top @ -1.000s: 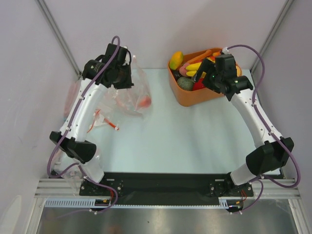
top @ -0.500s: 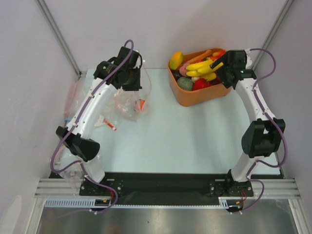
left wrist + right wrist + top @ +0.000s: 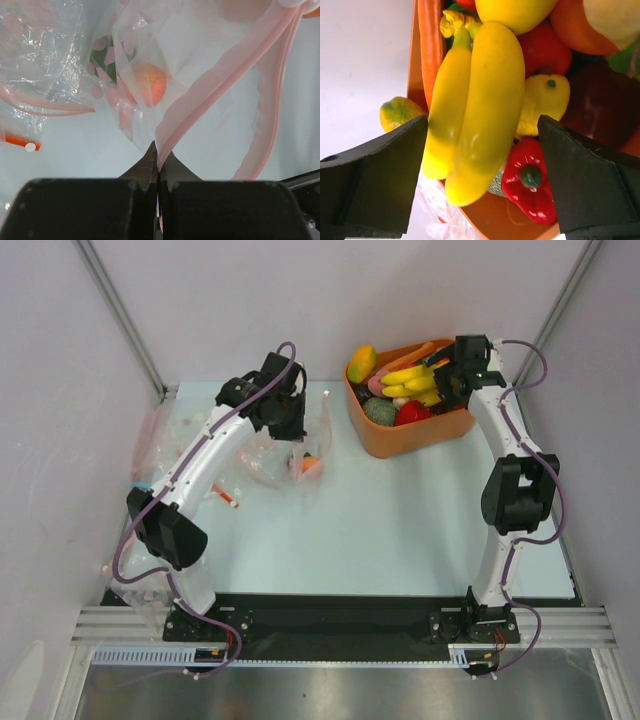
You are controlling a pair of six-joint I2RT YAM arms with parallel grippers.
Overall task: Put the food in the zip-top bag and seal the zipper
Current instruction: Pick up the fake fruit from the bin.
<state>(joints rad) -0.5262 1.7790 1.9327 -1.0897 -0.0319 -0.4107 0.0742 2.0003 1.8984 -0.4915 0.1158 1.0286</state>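
Big change from a second ago: left arm [image 3: 205, 455] swung in closer to the orange tub [image 3: 425, 443], zip-top bag [image 3: 303, 440] carried along with it, the orange piece [image 3: 312, 466] inside now nearer the tub's left wall. Right arm [image 3: 497, 425] folded up tall, its wrist pulled back from over the tub's middle to the far right rim. Underneath, a pale glossy bench [image 3: 400, 525], boxed in by plain lilac walls [image 3: 300, 290]. Further left of the tub, past the held bag, more crumpled clear bags [image 3: 45, 50], one with an orange-red strip [image 3: 17, 141]. Up close now: left fingers [image 3: 142, 172] pressed tight together, pinching the zip-top bag right at its pale pink zipper [image 3: 225, 76], mouth gaping wide. Inside it, the orange piece and a green piece [image 3: 102, 57]. Over in the tub, piled high: yellow bananas [image 3: 480, 100], a red pepper [image 3: 532, 185], a carrot [image 3: 431, 45], a small yellow piece [image 3: 542, 100], plus a yellow-orange mango [image 3: 361, 363] at the left end. Right fingers [image 3: 375, 170] spread wide, one either side of the bananas, gripping nothing.
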